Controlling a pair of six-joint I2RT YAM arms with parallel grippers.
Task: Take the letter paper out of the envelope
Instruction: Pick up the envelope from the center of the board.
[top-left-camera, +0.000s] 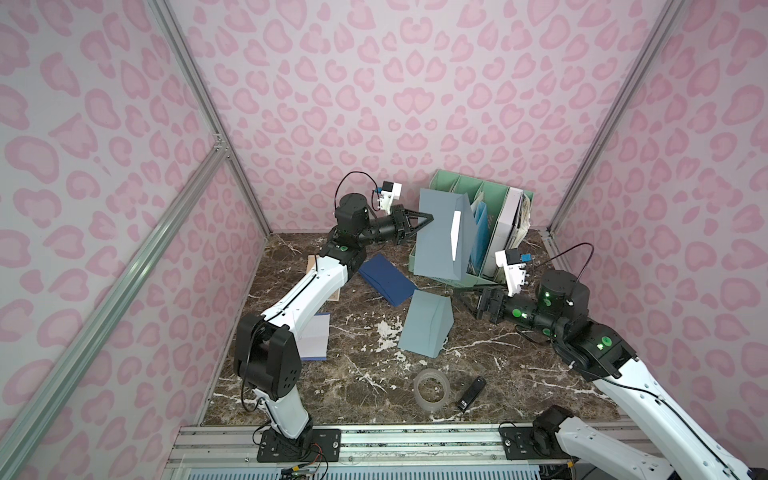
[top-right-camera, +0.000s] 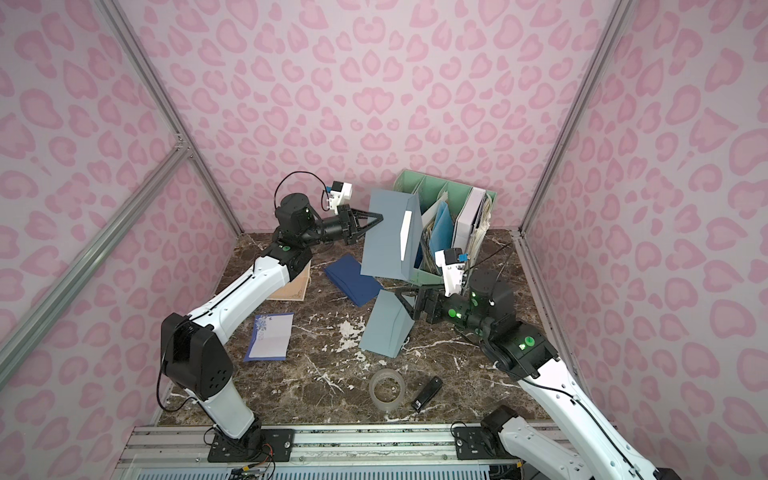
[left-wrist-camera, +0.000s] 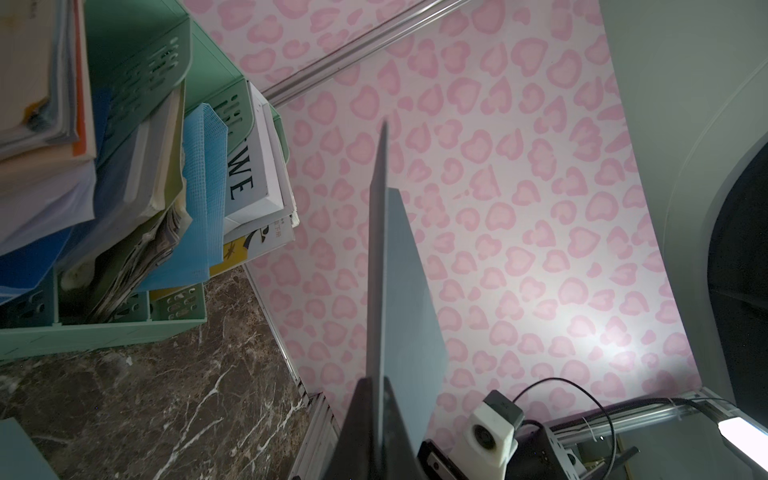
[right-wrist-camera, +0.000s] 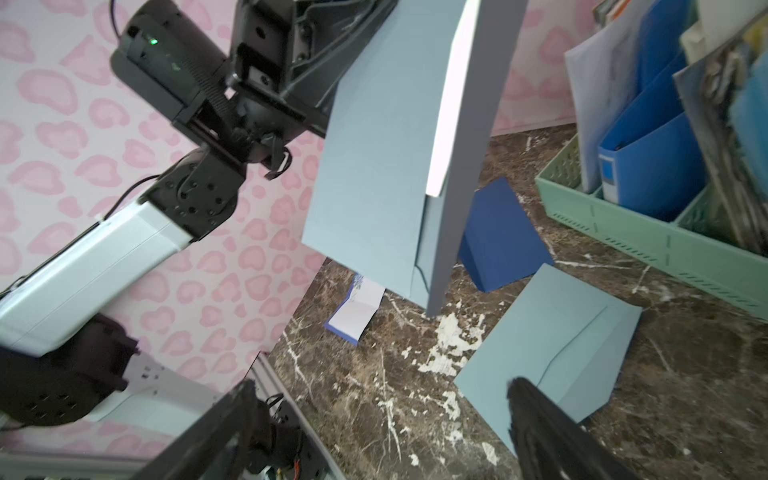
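Letter paper (top-left-camera: 456, 235) is exposed in the envelope (top-left-camera: 436, 245) clamped by the left hand (top-left-camera: 429, 216); the empty, wide-open right hand (right-wrist-camera: 381, 382) should be closed on paper alone.

Left pincer (top-left-camera: 431, 216) high and tight; right pincer (right-wrist-camera: 384, 395) low, jaws apart

Top views: high at front, looking down; both cover the whole table (top-left-camera: 353, 395).
Left wrist: close, sighting along the envelope (left-wrist-camera: 405, 291).
Right wrist: low, near; shares envelope, organizer (right-wrist-camera: 623, 237).
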